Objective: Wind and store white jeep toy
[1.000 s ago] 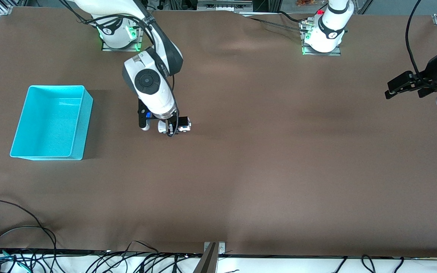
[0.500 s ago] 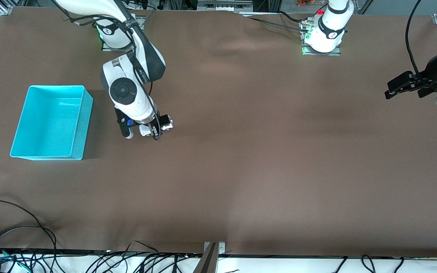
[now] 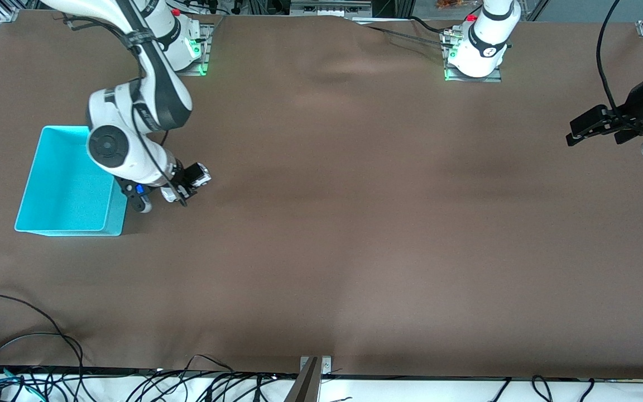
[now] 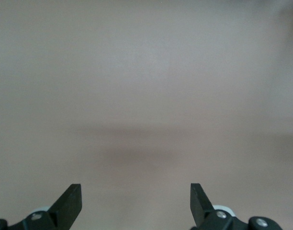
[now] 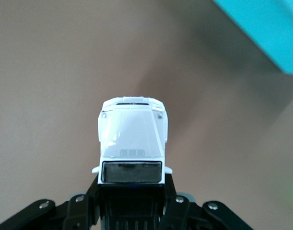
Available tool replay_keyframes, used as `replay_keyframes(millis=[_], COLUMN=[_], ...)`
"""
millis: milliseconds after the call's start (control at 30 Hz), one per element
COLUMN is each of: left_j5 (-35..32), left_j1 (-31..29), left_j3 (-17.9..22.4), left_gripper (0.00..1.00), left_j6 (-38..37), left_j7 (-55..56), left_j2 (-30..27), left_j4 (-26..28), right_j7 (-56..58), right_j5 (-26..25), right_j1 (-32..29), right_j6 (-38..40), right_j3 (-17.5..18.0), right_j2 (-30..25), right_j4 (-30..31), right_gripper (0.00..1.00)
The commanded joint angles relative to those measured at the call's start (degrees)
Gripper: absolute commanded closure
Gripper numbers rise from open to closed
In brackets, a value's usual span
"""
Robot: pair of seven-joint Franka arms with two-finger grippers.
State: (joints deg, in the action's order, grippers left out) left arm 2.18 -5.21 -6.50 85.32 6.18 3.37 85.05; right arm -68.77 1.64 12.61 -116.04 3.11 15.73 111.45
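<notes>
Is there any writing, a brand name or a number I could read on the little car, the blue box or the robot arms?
None can be read.
White jeep toy, held in the shut right gripper: no lettering shows.
Cyan bin: plain, unmarked.
Right arm: dark band with print too small to read.
Left arm's base: a small round mark, too small to read.

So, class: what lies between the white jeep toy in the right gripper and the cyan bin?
Front view: the arm's wrist and gripper lie between the white jeep toy, held by the right gripper, and the cyan bin.
</notes>
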Motion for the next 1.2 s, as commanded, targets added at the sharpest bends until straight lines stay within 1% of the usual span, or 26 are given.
replay_keyframes(millis=[0, 133, 300, 400, 533, 800, 967, 1167], left_j5=[1.2, 1.2, 1.2, 1.3, 1.2, 1.2, 1.0, 0.9], left_j1=[0.1, 0.1, 0.1, 0.1, 0.1, 0.1, 0.1, 0.1], left_j3=[0.2, 0.2, 0.2, 0.2, 0.2, 0.2, 0.2, 0.2], left_gripper=[0.00, 0.00, 0.00, 0.00, 0.00, 0.00, 0.00, 0.00], left_j6=[-0.7, -0.7, -0.7, -0.7, -0.7, -0.7, -0.7, -0.7], left_j7=[-1.1, -1.1, -1.1, -1.0, -0.8, -0.7, -0.7, -0.7], left_j2=[0.9, 1.0, 1.0, 0.9, 1.0, 1.0, 1.0, 1.0], left_j4=[-2.0, -2.1, -2.0, -2.0, -2.0, -2.0, -2.0, -2.0], right_j7=[6.8, 11.7, 18.1, 21.8, 27.4, 38.5, 45.2, 51.5], right_j5=[1.4, 1.4, 1.4, 1.4, 1.4, 1.3, 1.2, 0.6], right_j1=[-0.7, -1.6, -4.5, -5.8, -5.8, -6.3, -8.2, -8.6], right_j6=[2.3, 2.5, 2.6, 2.7, 2.7, 2.6, 2.6, 2.1], right_j3=[-2.0, -3.5, -3.6, -4.6, -7.4, -12.9, -14.5, -17.8], right_j2=[-4.9, -6.7, -8.9, -9.9, -10.9, -11.2, -11.2, -10.6], right_j4=[3.5, 5.3, 7.6, 8.8, 10.0, 11.2, 11.9, 12.2], right_gripper=[1.00, 1.00, 1.00, 1.00, 1.00, 1.00, 1.00, 1.00])
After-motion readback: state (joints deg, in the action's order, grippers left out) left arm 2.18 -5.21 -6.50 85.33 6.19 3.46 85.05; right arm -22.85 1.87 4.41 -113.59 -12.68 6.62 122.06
